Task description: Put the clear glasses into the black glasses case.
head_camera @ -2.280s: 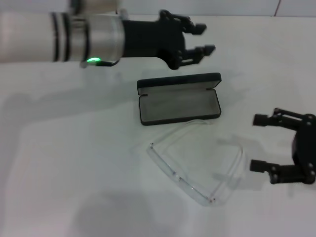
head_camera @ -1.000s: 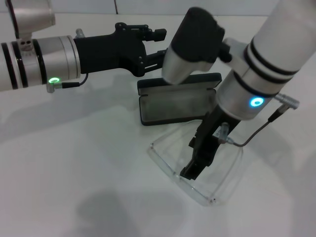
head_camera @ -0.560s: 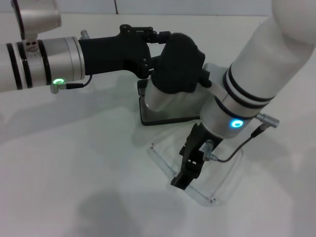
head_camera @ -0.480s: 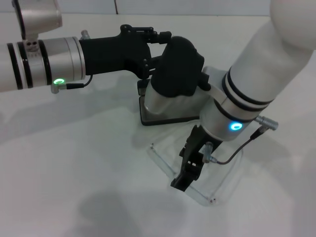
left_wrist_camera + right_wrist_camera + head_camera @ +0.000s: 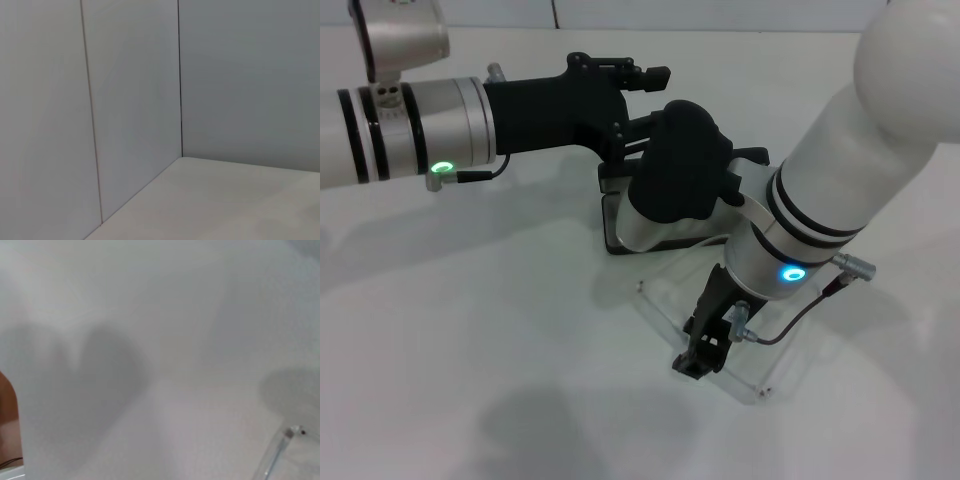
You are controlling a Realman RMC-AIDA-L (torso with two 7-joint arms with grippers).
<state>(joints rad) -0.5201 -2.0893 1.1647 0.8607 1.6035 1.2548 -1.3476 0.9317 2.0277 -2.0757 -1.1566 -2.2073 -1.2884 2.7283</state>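
White bench [image 5: 470,330]; black glasses case [image 5: 612,212]; colourless clear glasses [image 5: 760,385]; white arms with black bands.

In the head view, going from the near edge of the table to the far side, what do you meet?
Right gripper down on the clear glasses → black glasses case, open, partly hidden by the right arm → left gripper hovering beyond it.

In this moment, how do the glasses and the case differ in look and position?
The glasses are clear and nearly invisible on the white table; the case is black and stands out. The glasses lie nearer the robot, with the right gripper down at their front frame; the case lies farther back, open, mostly hidden behind the right arm, with the left gripper above its far side. Both rest on the table.
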